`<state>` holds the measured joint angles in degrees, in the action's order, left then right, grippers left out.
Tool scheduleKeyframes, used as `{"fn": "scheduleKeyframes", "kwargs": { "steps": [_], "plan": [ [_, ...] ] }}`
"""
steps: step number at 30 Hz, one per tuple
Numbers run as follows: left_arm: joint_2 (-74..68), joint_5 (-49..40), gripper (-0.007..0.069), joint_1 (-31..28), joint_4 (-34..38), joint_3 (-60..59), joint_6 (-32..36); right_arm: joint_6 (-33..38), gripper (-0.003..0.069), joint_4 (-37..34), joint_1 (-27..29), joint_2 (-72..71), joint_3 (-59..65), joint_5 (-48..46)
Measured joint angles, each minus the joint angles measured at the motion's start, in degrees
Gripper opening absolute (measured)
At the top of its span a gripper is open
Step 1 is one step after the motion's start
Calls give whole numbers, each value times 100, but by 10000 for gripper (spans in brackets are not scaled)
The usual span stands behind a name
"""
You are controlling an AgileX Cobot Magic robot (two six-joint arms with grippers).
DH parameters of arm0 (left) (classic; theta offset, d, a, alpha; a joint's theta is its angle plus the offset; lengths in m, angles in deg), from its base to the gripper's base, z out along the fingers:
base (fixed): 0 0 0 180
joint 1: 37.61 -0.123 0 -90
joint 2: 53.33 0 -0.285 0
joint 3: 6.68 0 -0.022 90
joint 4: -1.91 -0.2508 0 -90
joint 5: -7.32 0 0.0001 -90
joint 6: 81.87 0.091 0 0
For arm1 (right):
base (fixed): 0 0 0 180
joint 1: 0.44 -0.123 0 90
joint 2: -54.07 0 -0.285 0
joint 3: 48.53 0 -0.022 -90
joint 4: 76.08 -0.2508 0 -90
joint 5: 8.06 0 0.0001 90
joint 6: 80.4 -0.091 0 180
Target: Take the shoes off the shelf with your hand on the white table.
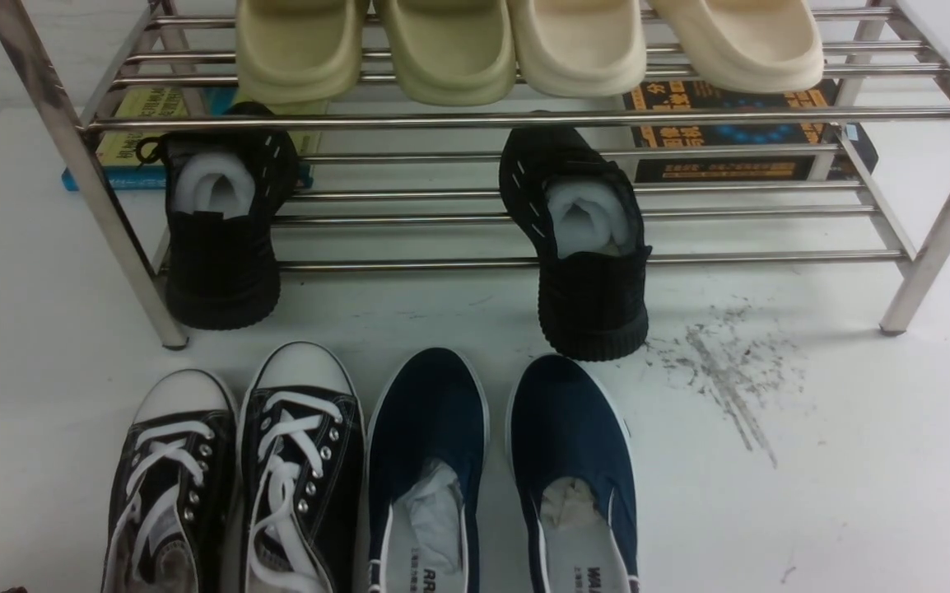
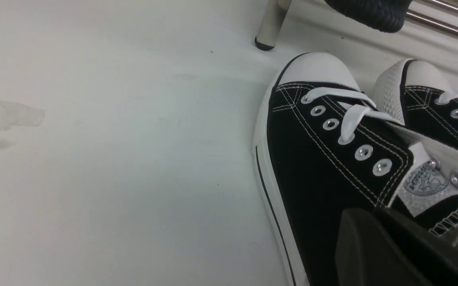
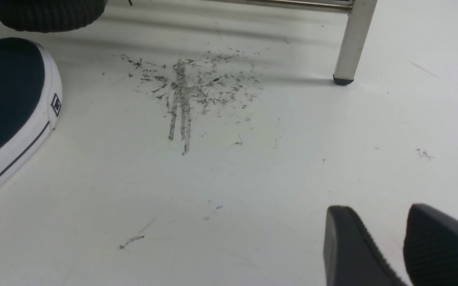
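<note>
The shoes, black canvas sneakers with white laces and toe caps, stand side by side on the white table (image 1: 854, 494) at the front left: one (image 1: 170, 486) further left, the other (image 1: 302, 469) beside it. The shelf (image 1: 475, 119) of steel rods rises behind them. In the left wrist view my left gripper (image 2: 372, 216) is shut on nothing above the nearer sneaker (image 2: 324, 167); the second sneaker (image 2: 443, 107) lies beyond. My right gripper (image 3: 387, 214) hovers open over bare table, holding nothing. Neither gripper shows in the front view.
Two black knit slip-ons (image 1: 224, 239) (image 1: 590, 247) rest toes-in on the shelf's lower tier. Navy slip-ons (image 1: 426, 461) (image 1: 574, 461) stand right of the sneakers. Beige slides (image 1: 524, 41) fill the top tier, books (image 1: 730, 123) lie behind. Grey scuffs (image 1: 722, 371) mark the table near the shelf's right leg (image 3: 352, 43).
</note>
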<state>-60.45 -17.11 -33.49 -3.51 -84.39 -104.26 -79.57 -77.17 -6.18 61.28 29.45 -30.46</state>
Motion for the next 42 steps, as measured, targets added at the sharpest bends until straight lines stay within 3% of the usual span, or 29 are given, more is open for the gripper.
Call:
{"fn": "scheduleKeyframes", "kwargs": {
  "steps": [8,42],
  "plan": [
    [0,5,66,-263,-12,-1,-12,0,237,0,0,0,0,0],
    [0,18,99,-263,-84,-6,-12,0,237,0,0,0,0,0]
  ]
}}
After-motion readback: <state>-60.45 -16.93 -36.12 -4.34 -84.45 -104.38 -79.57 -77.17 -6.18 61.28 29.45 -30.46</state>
